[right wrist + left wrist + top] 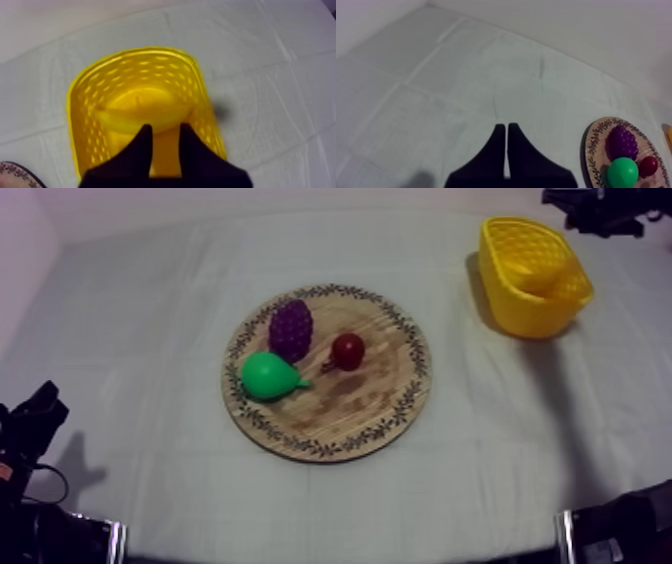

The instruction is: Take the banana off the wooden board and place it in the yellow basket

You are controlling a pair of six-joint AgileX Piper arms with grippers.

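Observation:
The banana (pixel 132 119) lies inside the yellow basket (pixel 80 100), pale yellow against the basket's floor. My right gripper (pixel 162 134) hovers just over the basket, open, with nothing between its fingers. From above, the basket (pixel 497 250) stands at the table's far right with the banana (pixel 548 280) in it, and my right arm (pixel 603 208) reaches in just behind it. My left gripper (pixel 507 131) is shut on nothing, its fingers pressed into a narrow wedge over bare cloth, well to the left of the round wooden board (pixel 592 145).
The wooden board (pixel 385 403) sits mid-table and carries purple grapes (pixel 291 328), a green pear (pixel 268 376) and a small red fruit (pixel 348 350). My left arm (pixel 33 424) rests at the near left. Open cloth surrounds the board.

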